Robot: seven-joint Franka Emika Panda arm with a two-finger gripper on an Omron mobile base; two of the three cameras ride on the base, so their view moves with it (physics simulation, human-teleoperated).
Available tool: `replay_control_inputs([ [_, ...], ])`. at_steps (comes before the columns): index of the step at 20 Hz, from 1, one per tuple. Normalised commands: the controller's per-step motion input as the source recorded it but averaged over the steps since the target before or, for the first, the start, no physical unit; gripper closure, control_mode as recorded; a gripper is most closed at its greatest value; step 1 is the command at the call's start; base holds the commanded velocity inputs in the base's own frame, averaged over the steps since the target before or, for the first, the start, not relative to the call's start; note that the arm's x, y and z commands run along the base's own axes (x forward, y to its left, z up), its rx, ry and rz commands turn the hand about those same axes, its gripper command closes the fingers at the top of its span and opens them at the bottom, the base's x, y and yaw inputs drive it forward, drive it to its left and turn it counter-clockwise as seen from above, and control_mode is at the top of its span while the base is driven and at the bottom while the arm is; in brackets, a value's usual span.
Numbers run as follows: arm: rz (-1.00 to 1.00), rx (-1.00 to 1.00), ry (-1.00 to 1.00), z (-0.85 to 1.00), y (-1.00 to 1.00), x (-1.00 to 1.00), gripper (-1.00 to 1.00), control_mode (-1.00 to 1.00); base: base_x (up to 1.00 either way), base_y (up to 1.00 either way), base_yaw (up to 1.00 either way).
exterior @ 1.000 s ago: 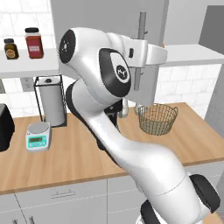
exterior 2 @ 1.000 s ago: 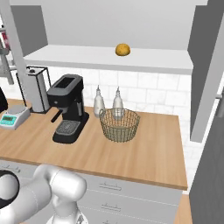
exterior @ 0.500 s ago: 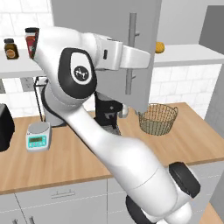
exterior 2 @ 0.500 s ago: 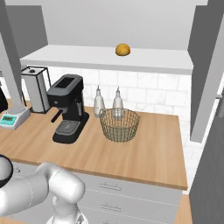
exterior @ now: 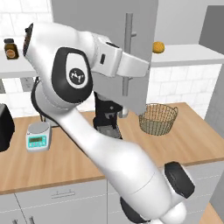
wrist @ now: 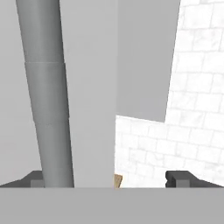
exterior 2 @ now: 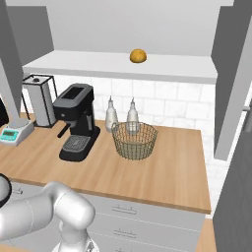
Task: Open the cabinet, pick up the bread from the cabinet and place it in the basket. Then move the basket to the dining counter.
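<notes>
Cabinet (exterior: 105, 26) doors stand swung open, one hanging just in front of the arm with its bar handle (wrist: 48, 100) close between the spread fingertips of the gripper (wrist: 111, 178) (nothing is pinched). Basket (exterior 2: 134, 140) sits on the wood counter (exterior 2: 167, 172) right of the coffee machine (exterior 2: 76, 120). Bread (exterior 2: 138, 55) rests on the open shelf above and slightly right of the basket; a wide swing toward it could clip the hanging door and push it shut.

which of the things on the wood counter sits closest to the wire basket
The two small glass bottles against the tile wall, right behind the basket. The black coffee machine stands farther left, and the scale farther left again.
</notes>
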Motion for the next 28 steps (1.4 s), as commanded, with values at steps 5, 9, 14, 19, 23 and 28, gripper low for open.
replay_control_inputs([
  [5, 0.34, 0.12, -0.06, -0.02, -0.26, -0.44, -1.00, -1.00, 0.00, 0.00, 0.00],
  [9, 0.19, 0.00, 0.09, 0.00, 0.06, 0.29, -1.00, -1.00, 0.00, 0.00, 0.00],
  [14, 0.07, -0.01, 0.01, 0.00, 0.28, 0.40, -1.00, -1.00, 0.00, 0.00, 0.00],
  [19, 0.03, -0.01, 0.00, 0.00, 0.44, 0.33, -1.00, -1.00, 0.00, 0.00, 0.00],
  [23, 0.00, 0.00, 0.00, 0.00, 0.21, -0.23, -1.00, -1.00, 0.00, 0.00, 0.00],
  [28, 0.04, 0.00, -0.01, 0.00, 0.16, -0.20, -1.00, -1.00, 0.00, 0.00, 0.00],
])
